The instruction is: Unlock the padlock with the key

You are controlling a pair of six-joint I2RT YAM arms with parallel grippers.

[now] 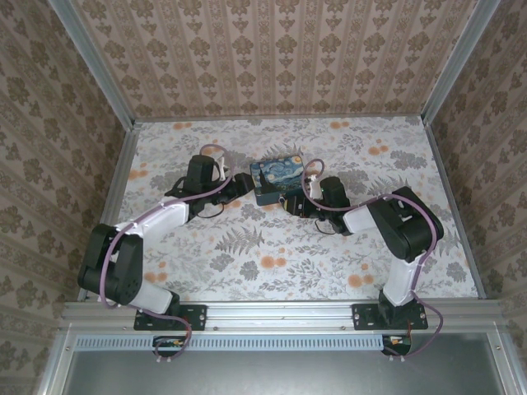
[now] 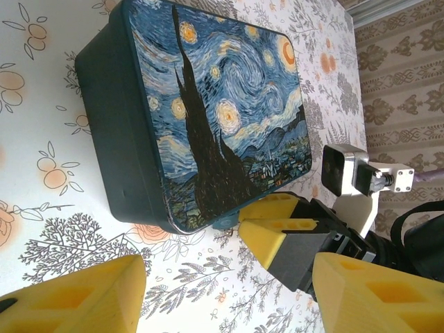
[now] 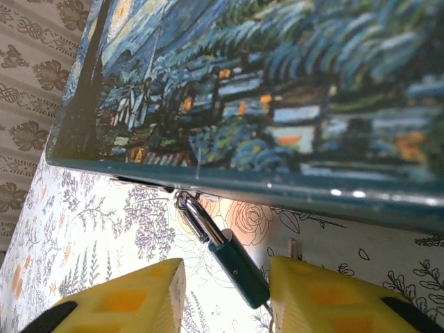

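Observation:
The padlock [image 3: 239, 267] is a tiny dark teal body on a silver shackle [image 3: 198, 218], hooked under the front edge of the starry-night box [image 3: 277, 83]. It hangs slanted between the fingers of my right gripper [image 3: 225, 295], which is open, and its lower end is close against the right finger [image 3: 333, 291]. A thin metal bit [image 3: 267, 304] shows at that end; I cannot tell if it is the key. My left gripper [image 2: 229, 298] stands open just left of the box [image 2: 208, 104], across from the right gripper's fingers [image 2: 284, 222]. From above, both grippers [image 1: 243, 185] [image 1: 292, 202] flank the box [image 1: 276, 179].
The floral tabletop [image 1: 272, 263] runs out to wallpapered walls on three sides. The right arm's wrist camera and cable [image 2: 361, 180] sit close behind its fingers, across the box from my left gripper.

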